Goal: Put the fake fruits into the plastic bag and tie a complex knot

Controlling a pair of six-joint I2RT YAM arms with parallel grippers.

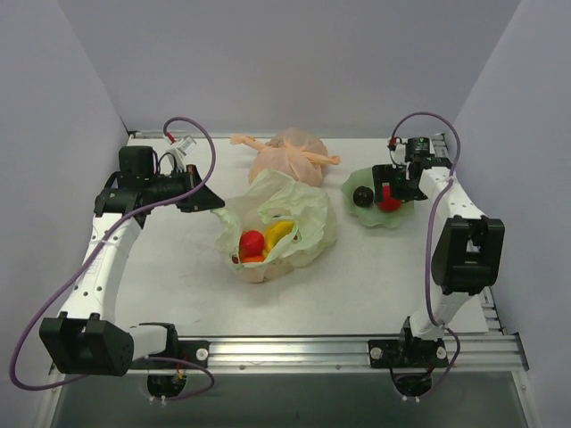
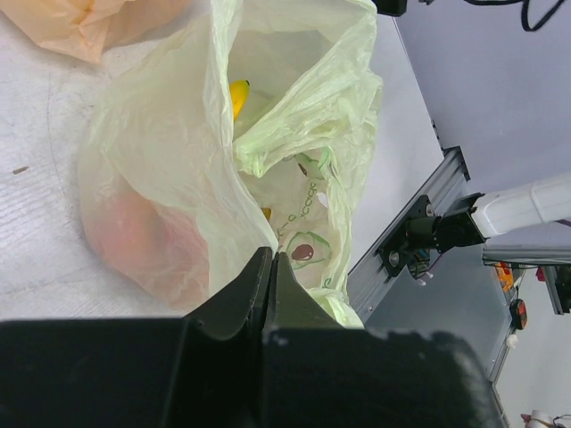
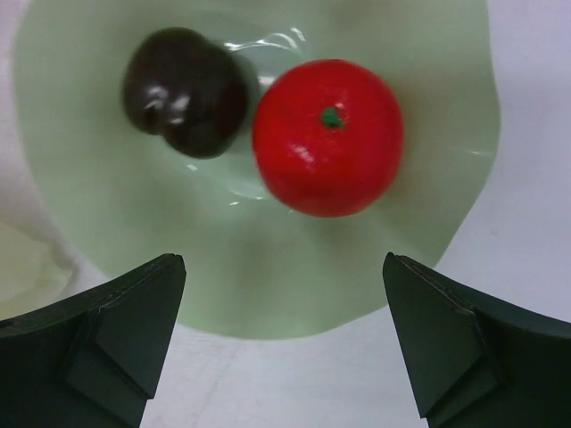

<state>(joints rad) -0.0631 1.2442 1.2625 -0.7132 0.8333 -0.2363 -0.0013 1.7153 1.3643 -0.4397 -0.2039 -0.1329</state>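
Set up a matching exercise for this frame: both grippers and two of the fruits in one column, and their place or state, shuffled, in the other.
Column one:
1. left gripper
2. right gripper
3. banana
4. dark round fruit

Column two:
A. open above the wavy-edged dish
B. inside the plastic bag
C. closed on that bag's rim
D. on the dish, beside the red fruit

Pairs: 1-C, 2-A, 3-B, 4-D
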